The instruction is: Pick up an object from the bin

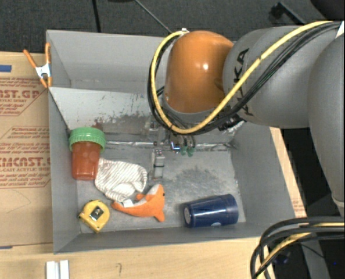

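Note:
My gripper (158, 165) hangs below the orange wrist cover near the middle of the bin, its tip just above the right edge of a crumpled white cloth with grey stripes (120, 178). An orange plush toy (147, 206) lies just in front of the cloth, partly tucked under it. A red jar with a green lid (85, 152) stands upright left of the cloth. Nothing shows in the gripper.
A yellow tape measure (94, 215) sits in the front left corner. A dark blue can (212, 210) lies on its side at the front right. The arm and its orange cover hide the back right of the bin.

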